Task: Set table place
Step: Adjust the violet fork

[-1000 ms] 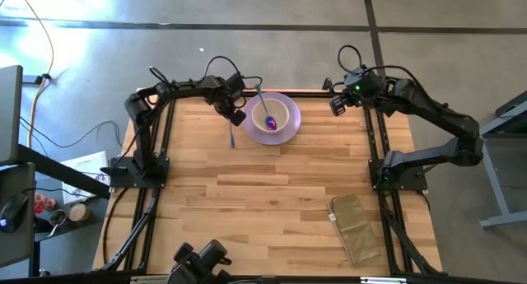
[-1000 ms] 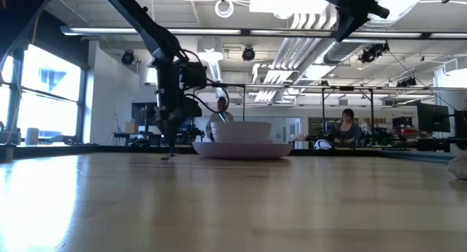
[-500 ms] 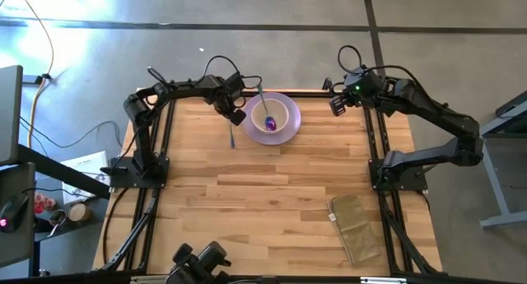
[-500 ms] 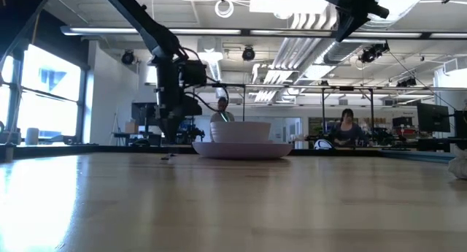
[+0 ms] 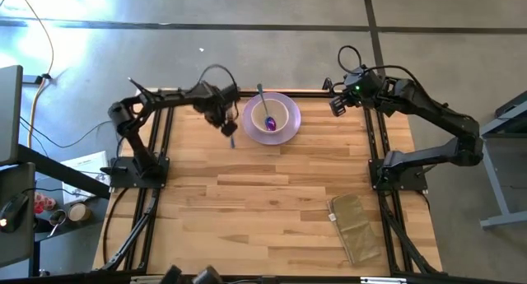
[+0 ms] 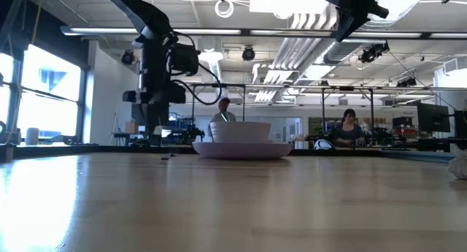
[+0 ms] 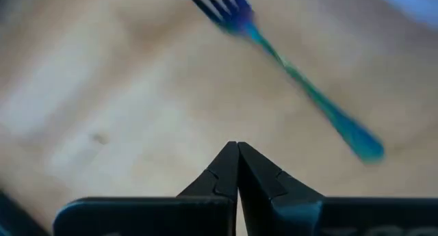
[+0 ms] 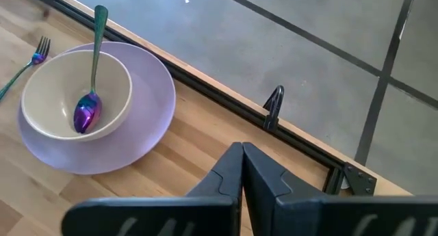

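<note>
Jaws of the left gripper [image 7: 237, 148] were seen clenched on nothing, held above the tabletop [image 5: 272, 193]. Just ahead of them the teal-handled fork [image 7: 287, 65] lay flat on the wood, apart from the tips. Beside the fork, the lavender plate [image 5: 287, 130] was set near the tabletop's far edge, with the cream bowl [image 8: 48, 92] on it and the purple-blue spoon [image 8: 89, 106] resting inside. Jaws of the right gripper [image 8: 242, 150] were likewise closed and empty, held over the far edge, well apart from the plate. A tan folded cloth [image 5: 356, 226] lay at the near right.
</note>
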### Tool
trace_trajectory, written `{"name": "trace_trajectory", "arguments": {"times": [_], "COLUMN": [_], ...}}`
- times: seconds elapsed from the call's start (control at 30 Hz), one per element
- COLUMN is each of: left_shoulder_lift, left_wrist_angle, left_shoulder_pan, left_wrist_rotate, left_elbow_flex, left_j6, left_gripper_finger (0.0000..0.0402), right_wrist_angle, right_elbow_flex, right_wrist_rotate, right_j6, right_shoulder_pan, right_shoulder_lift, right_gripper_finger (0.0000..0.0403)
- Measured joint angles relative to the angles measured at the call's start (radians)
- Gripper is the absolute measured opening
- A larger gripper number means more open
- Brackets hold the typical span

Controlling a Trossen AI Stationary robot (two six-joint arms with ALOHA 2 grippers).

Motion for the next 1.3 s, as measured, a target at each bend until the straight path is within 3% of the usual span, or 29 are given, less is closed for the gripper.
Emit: {"name": "trace_trajectory", "arguments": {"times": [0.2,0.33,0.47,1.3], "left_shoulder_lift": [-0.064,-0.071,-0.076,-0.069], "left_wrist_angle": [0.172,0.335,0.413,0.523], "left_shoulder_pan": [-0.128,-0.164,-0.174,-0.172], "left_wrist_rotate": [0.094,0.167,0.174,0.146], "left_elbow_flex": [-0.203,-0.296,-0.349,-0.356], "left_j6": [-0.143,-0.242,-0.295,-0.318], "left_gripper_finger": [0.0000,0.0000,0.0000,0.0000], "right_wrist_angle": [0.001,0.007,0.007,0.008], "right_elbow_flex": [0.000,0.000,0.000,0.000], "right_wrist_rotate": [-0.005,-0.006,-0.007,-0.023], "right_j6": [-0.012,-0.026,-0.027,-0.026], "right_shoulder_pan": [0.000,0.000,0.000,0.000], "right_shoulder_lift": [0.000,0.000,0.000,0.000], "right_gripper_finger": [0.0000,0.0000,0.0000,0.0000]}}
